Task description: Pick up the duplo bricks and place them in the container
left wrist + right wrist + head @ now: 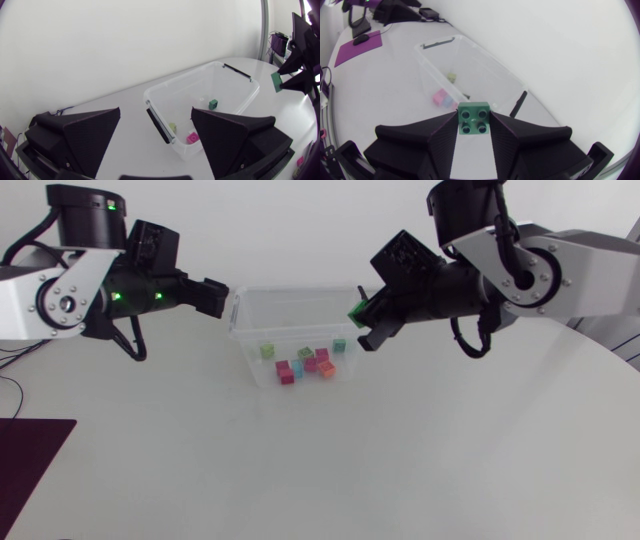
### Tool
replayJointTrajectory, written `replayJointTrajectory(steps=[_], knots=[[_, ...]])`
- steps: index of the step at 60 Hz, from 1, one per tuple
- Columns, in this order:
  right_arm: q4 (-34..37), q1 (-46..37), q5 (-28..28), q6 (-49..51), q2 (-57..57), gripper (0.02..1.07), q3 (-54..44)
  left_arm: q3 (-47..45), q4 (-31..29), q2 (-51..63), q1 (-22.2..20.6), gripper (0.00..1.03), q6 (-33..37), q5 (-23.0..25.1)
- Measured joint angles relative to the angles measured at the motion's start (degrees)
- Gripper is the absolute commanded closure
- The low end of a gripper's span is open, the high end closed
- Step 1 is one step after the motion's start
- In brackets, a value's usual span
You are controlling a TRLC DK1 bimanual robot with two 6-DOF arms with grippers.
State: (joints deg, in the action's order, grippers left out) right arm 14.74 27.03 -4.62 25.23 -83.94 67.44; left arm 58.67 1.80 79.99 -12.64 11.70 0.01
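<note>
A clear plastic container [247,305] stands at the back middle of the table with several small duplo bricks in it, among them a pink one [286,373], a yellow-green one [267,351] and a teal one [339,345]. My left gripper [224,300] hovers at the container's left rim, open and empty; in the left wrist view its fingers [87,137] stand wide apart with the container [165,95] just ahead. My right gripper [364,320] is over the right rim, shut on a green brick [355,311], which sits studs up between its fingers [474,118].
A dark purple mat [28,462] lies at the table's front left edge. The white tabletop in front of the container is bare. The table's curved edge runs along the right side.
</note>
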Motion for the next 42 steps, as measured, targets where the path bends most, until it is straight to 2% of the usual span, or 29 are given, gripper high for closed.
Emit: replayJointTrajectory(steps=[10,23,28,30,35,38,42], knots=[[-6.16,-1.81,1.14,-3.04,-5.7,0.87,4.28,-9.33,6.23,-8.11,2.56,0.04,-0.85,-0.2],[-10.32,-2.34,3.02,-5.49,-15.34,0.85,11.13,-19.91,11.45,-17.27,5.49,0.04,-1.25,-0.35],[-10.56,-2.05,4.2,-5.77,-18.78,0.68,13.53,-22.69,12.33,-19.5,6.82,0.04,-1.25,-0.37],[-10.73,-1.97,4.76,-5.79,-20.17,0.58,14.51,-23.67,12.66,-20.15,7.45,0.04,-1.25,-0.35],[-10.93,-1.62,6.32,-6.21,-23.17,0.16,16.22,-25.97,12.96,-21.75,9.22,0.04,-1.27,-0.37],[-11.1,-1.55,6.97,-6.67,-23.69,0.08,16.37,-26.77,12.98,-22.45,9.88,0.04,-1.27,-0.37],[-11.39,-1.36,8.0,-7.1,-23.76,0.07,16.37,-28.17,13.14,-24.04,10.47,0.04,-1.27,-0.35]])
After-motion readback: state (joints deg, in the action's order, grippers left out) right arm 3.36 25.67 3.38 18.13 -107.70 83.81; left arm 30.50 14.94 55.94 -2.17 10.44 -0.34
